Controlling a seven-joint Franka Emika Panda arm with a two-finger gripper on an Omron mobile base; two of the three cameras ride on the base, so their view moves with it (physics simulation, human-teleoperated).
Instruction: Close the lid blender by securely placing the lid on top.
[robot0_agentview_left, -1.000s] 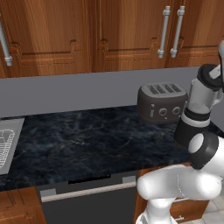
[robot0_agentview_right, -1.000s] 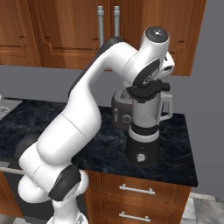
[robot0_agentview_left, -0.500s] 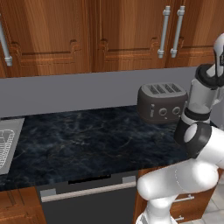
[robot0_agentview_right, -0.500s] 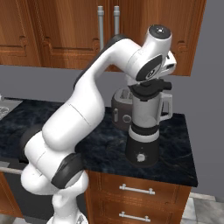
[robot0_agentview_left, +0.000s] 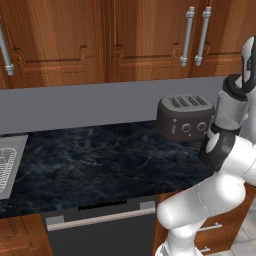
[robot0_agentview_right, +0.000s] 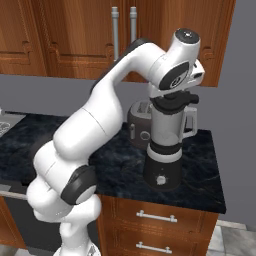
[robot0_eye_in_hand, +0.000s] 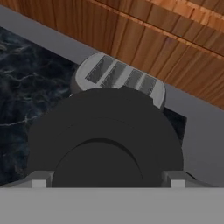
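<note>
Item: lid (robot0_agentview_right: 173, 101). Round black cap, sitting at the top of the blender (robot0_agentview_right: 165, 145), directly under my claw (robot0_agentview_right: 176, 96). In the right base view it reads as a dark disc across the jar mouth with no gap showing below it, so I judge it seated or all but seated. In the hand view its broad dark face (robot0_eye_in_hand: 105, 140) lies square beneath the camera, raised centre near the bottom edge.

Item: blender. Grey see-through jar on a black base with a small silvery knob, handle to the right in the right base view. It stands at the right end of the counter (robot0_agentview_right: 115, 165), near the front edge.

Item: toaster (robot0_agentview_left: 185, 118). Dark, slotted, on the counter just behind and left of the blender, apart from it.

Item: claw. It points straight down along the jar's upright axis, centred over the lid. Whether the fingers are spread or pinching the lid's knob, I cannot tell; the hand body hides them.

Item: arm. It rises from the base, arches high over the counter, and bends down at the wrist above the jar.

Relation that matters: lid, jar and claw share one vertical line, so anything left is a straight push down or a straight lift away.
</note>
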